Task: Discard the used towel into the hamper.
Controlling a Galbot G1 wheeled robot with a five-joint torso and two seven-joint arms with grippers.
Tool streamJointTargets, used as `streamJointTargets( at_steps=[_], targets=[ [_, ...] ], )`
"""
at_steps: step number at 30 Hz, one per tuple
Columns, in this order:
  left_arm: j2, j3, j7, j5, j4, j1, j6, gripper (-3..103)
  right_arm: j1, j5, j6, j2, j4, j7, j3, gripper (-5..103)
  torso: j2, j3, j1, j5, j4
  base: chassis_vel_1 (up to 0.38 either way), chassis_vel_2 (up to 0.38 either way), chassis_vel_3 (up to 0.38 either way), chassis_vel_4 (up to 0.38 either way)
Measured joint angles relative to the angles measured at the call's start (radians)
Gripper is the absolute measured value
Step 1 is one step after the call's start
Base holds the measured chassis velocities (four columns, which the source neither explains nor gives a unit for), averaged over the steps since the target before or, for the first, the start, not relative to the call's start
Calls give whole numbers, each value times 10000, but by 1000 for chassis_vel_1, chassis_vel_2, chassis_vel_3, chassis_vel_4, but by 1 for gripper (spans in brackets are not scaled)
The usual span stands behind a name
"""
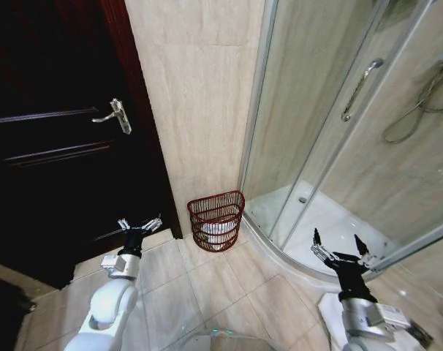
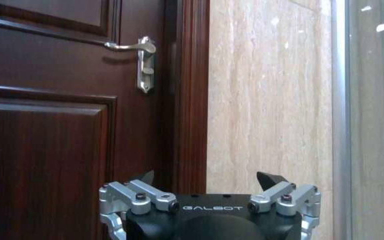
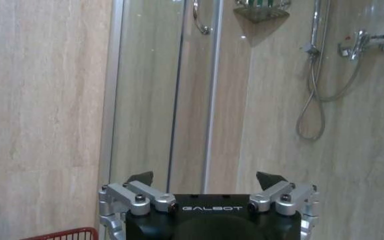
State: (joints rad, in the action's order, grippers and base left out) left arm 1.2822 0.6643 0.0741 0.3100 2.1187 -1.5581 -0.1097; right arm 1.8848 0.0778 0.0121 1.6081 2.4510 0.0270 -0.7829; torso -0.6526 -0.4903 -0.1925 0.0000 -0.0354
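The hamper [image 1: 216,212], a small round reddish-brown wire basket, stands on the floor tiles against the beige wall, between the door and the shower. White cloth [image 1: 218,232], apparently the towel, lies inside it at the bottom. My left gripper [image 1: 139,221] hovers open and empty to the left of the hamper, facing the dark door; its wrist view shows the same open left gripper [image 2: 205,176]. To the right of the hamper, my right gripper [image 1: 337,238] is open and empty in front of the shower tray. Beside the right gripper [image 3: 204,176], the hamper rim [image 3: 65,233] shows low in the right wrist view.
A dark wooden door [image 1: 53,146] with a silver lever handle [image 1: 115,115] fills the left side. A curved glass shower enclosure [image 1: 331,131] with a raised white tray [image 1: 331,223] stands at the right. A white mat or cloth [image 1: 328,311] lies on the floor under my right arm.
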Motion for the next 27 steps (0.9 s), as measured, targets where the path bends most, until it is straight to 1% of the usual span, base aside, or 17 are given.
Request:
streamJointTargets(
  at_steps=[14, 27],
  targets=[
    [16, -22, -2, -44, -50, 7, -66, 100, -19, 18, -7, 0, -49, -8, -5, 100, 0, 0, 1, 1, 0, 104, -104, -94, 108],
    [76, -228, -6, -225, -93, 3, -154, 100, 119, 100, -176, 0, -96, -13, -68, 100, 0, 0, 1, 0, -2, 98, -99, -100, 96]
  ],
)
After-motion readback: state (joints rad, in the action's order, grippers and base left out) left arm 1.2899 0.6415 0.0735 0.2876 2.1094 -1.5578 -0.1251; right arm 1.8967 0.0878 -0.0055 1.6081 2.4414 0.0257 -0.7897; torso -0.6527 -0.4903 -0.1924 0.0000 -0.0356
